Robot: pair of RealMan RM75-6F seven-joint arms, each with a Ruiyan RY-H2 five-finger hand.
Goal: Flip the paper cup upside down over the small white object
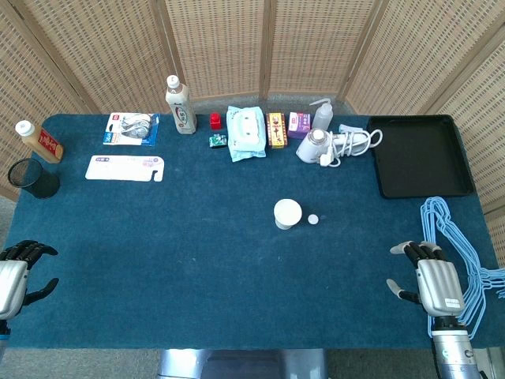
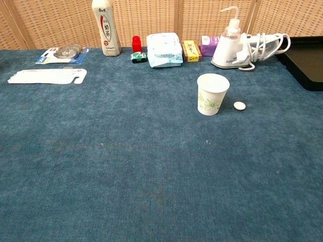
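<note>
Paper cup, white and upright, stands mid-table on the blue cloth just beside the small white round object; in the head view the left hand is cut off at the frame edge and the right hand hovers near the table's front edge, both empty with fingers apart. From the chest view the cup shows a green leaf print, the white disc lies close to it without touching, and neither hand appears.

A folding woven-cane screen with pale wooden frames stands behind the table, which is covered in dark blue cloth.
</note>
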